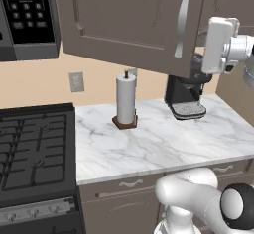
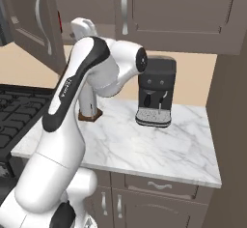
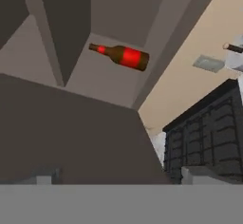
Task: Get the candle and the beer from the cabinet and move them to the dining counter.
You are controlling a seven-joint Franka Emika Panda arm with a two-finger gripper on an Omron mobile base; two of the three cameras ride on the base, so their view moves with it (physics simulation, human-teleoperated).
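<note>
Right, the end effector [image 3: 116, 174] is raised to the grey-brown wall cabinet [image 1: 124, 25] w/ its framed-panel door swung open, jaws spread wide, nothing held; prob. lined up to reach in. The dark brown glass beer bottle w/ red label [image 3: 121, 56] sits on the shelf inside, ahead of the end effector and apart from it; it looks sideways since the hand cam is rolled. Base views give what the hand view lacks: white marble countertop [image 1: 163, 144] below, white paper-towel roll on a brown wooden base [image 1: 125, 100], black coffee machine [image 2: 155, 96]. Candle: can't tell where.
</note>
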